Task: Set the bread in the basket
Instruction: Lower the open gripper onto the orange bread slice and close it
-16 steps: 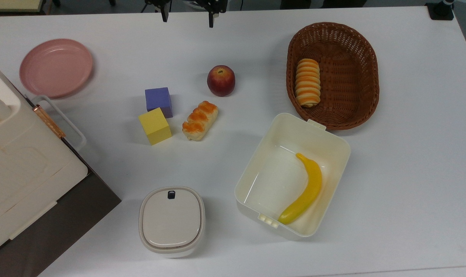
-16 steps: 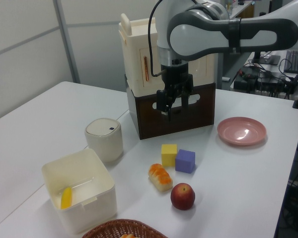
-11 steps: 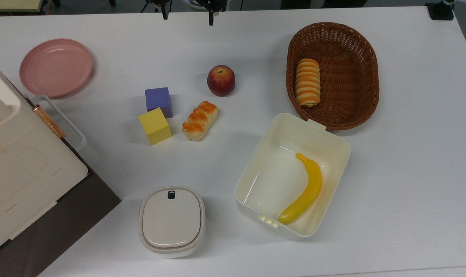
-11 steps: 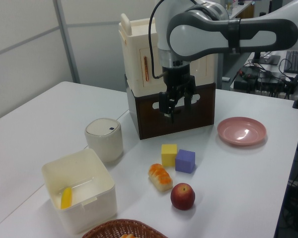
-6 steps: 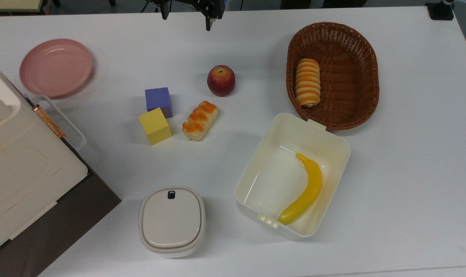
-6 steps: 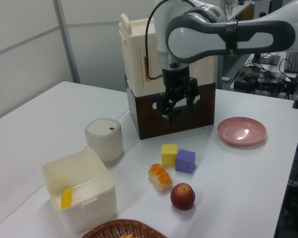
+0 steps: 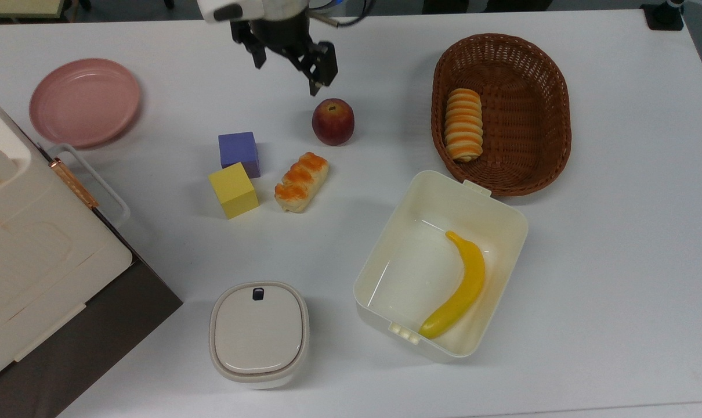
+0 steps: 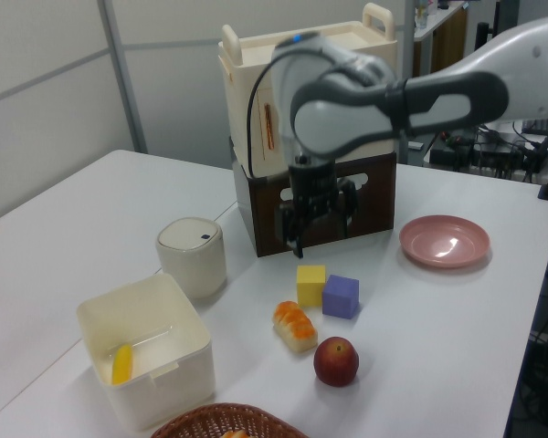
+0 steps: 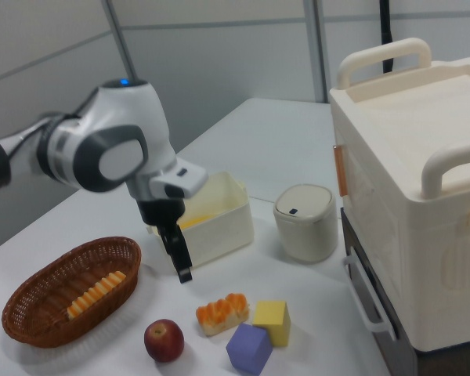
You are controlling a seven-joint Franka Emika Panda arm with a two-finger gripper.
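Note:
The bread (image 7: 301, 182), a small loaf with glossy orange bumps, lies on the white table between the yellow cube and the apple; it also shows as the bread (image 8: 295, 326) and the bread (image 9: 222, 312). The brown wicker basket (image 7: 565, 116) stands at the top view's right, also seen as the basket (image 9: 31, 333) and the basket (image 8: 228, 420). My gripper (image 7: 287, 72) hangs open and empty above the table, just beyond the apple in the top view, apart from the bread. It appears too as the gripper (image 8: 321, 233) and the gripper (image 9: 182, 270).
A striped spiral roll (image 7: 463, 123) lies in the basket. A red apple (image 7: 332, 121), a purple cube (image 7: 239, 153) and a yellow cube (image 7: 233, 190) surround the bread. A cream tub (image 7: 513, 215) holds a banana (image 7: 461, 287). A pink plate (image 7: 84, 101), lidded pot (image 7: 259, 334) and large case (image 7: 38, 249) stand on the top view's left side.
The gripper has come down and forward from the top view's upper edge toward the apple, turning at the wrist. The objects on the table have not moved.

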